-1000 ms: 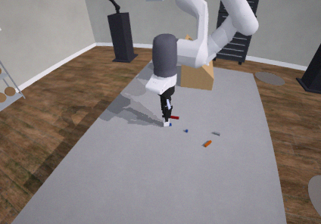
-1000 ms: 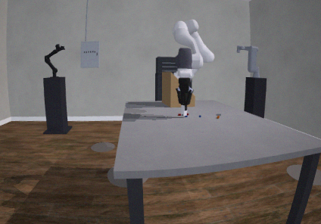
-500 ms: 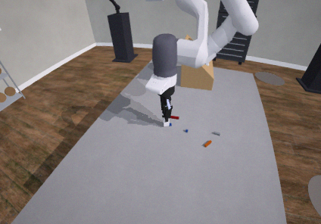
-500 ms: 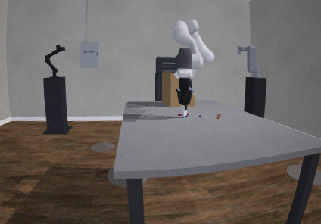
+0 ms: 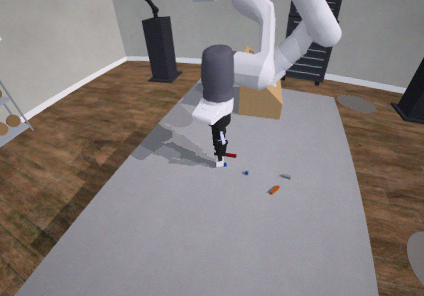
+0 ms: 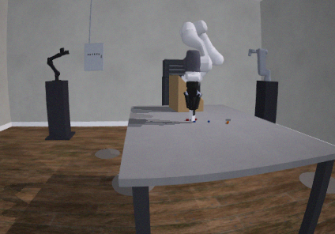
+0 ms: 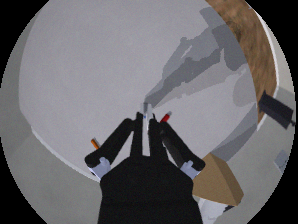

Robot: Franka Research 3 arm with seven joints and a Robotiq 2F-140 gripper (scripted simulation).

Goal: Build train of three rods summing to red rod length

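The red rod (image 5: 230, 155) lies flat on the grey table, just behind my gripper; it also shows in the wrist view (image 7: 164, 117). My gripper (image 5: 220, 161) points straight down, low over the table, and is shut on a small pale grey rod (image 5: 220, 164) that sticks out at the fingertips. A blue rod (image 5: 225, 165) lies right beside that tip. A second blue rod (image 5: 245, 172) lies a little to the right. Another grey rod (image 5: 285, 176) and the orange rod (image 5: 273, 190) lie further right. I cannot tell whether the held rod touches the table.
A brown cardboard box (image 5: 260, 100) stands on the table behind the arm. The table's left edge runs close to the gripper's shadow. Dark pedestals with other arms stand on the floor far off.
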